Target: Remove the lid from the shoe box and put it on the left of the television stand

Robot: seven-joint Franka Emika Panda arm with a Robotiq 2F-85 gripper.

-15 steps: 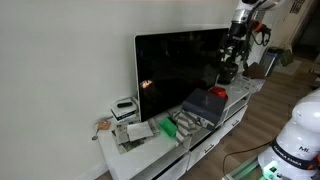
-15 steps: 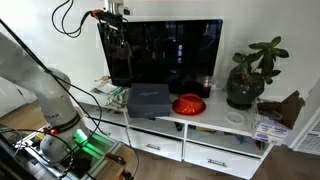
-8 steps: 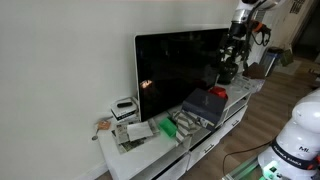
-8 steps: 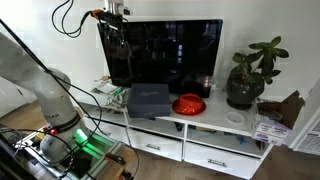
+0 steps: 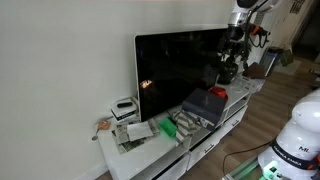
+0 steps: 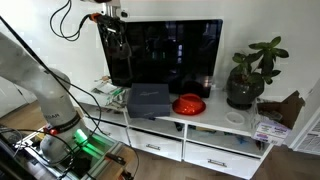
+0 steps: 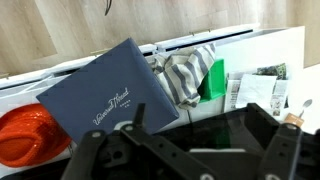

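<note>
The shoe box, with its dark grey lid (image 6: 147, 98) on it, lies on the white television stand (image 6: 222, 127) in front of the black TV. The lid also shows in an exterior view (image 5: 200, 104) and in the wrist view (image 7: 108, 95), where it bears small lettering. The stand also shows in the wrist view (image 7: 262, 45). My gripper (image 6: 111, 22) hangs high above the stand near the TV's top corner, well clear of the box. In the wrist view my gripper (image 7: 205, 140) is open and empty. It also shows at the top of an exterior view (image 5: 238, 30).
A red object (image 6: 188, 104) lies beside the box. A potted plant (image 6: 246, 78) stands at one end of the stand. A striped cloth (image 7: 185, 75), a green item (image 7: 212, 80), papers and a small white-and-black device (image 5: 124, 106) crowd the other end. The TV (image 6: 165, 55) fills the back.
</note>
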